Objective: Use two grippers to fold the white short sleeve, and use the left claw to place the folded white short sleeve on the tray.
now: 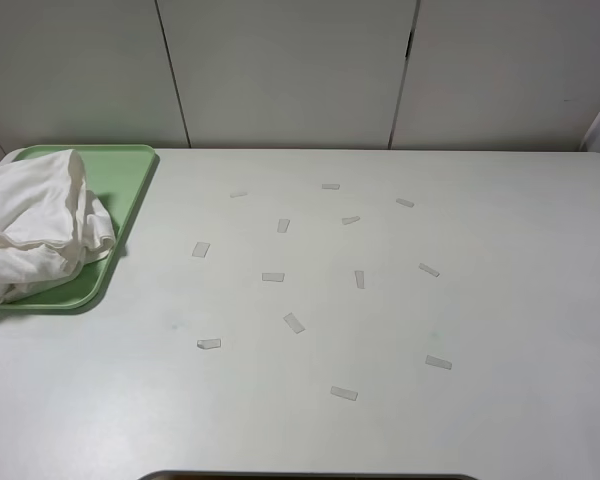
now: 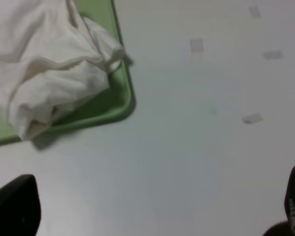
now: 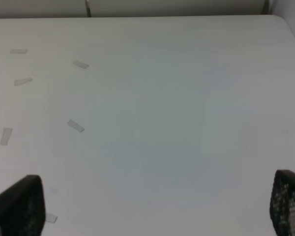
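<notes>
Nearest the robot, the front edge of the white table (image 1: 400,430) runs bare, with a dark strip just below it at the middle. Neither arm shows in the high view. In its wrist view the left gripper (image 2: 152,216) hangs above the tabletop with its two dark fingertips (image 2: 14,206) spread wide and nothing between them. The right gripper (image 3: 152,206) hangs likewise over the right half of the table, its fingers (image 3: 287,201) released and far apart, holding nothing.

Past the front edge, small clear tape strips (image 1: 294,322) lie scattered flat over the middle of the table, each well apart from the next; one (image 1: 344,393) lies closest to the front edge, and others reach toward the back edge (image 1: 330,186). The right side of the table, out to its right edge and rounded far-right corner, is plain white surface beyond the strips.

At the far-left corner sits the green tray (image 1: 130,190), its long side running along the left edge. The white short sleeve (image 1: 35,230) lies on it as a loose, rumpled bundle, covering most of the tray and cut off by the left edge of the high view; the left wrist view shows the cloth (image 2: 49,69) slumped against the tray's near rim (image 2: 123,105). Behind the back edge stand pale wall panels (image 1: 290,70).
</notes>
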`<state>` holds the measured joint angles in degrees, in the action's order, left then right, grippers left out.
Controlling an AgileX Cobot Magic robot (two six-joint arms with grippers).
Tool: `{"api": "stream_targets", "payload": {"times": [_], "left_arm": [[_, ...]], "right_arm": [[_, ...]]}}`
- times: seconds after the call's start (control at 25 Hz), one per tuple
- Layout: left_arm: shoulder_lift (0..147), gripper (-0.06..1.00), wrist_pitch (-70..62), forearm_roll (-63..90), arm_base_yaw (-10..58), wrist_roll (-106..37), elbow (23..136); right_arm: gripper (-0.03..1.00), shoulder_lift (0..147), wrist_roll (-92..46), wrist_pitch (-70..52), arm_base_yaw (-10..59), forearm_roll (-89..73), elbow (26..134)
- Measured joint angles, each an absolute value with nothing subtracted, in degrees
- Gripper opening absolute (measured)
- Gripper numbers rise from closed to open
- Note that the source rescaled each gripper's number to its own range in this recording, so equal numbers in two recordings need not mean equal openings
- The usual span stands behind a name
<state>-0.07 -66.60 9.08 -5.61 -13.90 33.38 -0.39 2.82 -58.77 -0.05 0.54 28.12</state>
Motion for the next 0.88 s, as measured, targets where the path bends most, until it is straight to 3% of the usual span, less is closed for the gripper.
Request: {"api": "stream_targets", "payload": {"times": [0.44, 0.88], "left_arm": [[-0.5, 1.0, -62.7, 7.9, 0.7, -13.8, 29.6], [-0.5, 1.0, -61.8, 7.1, 1.1, -13.7, 29.5]], "right_arm": [[1.0, -0.4, 2.8, -58.8, -0.1, 0.5, 28.1], [1.0, -0.4, 2.8, -58.8, -0.1, 0.5, 28.1]]}}
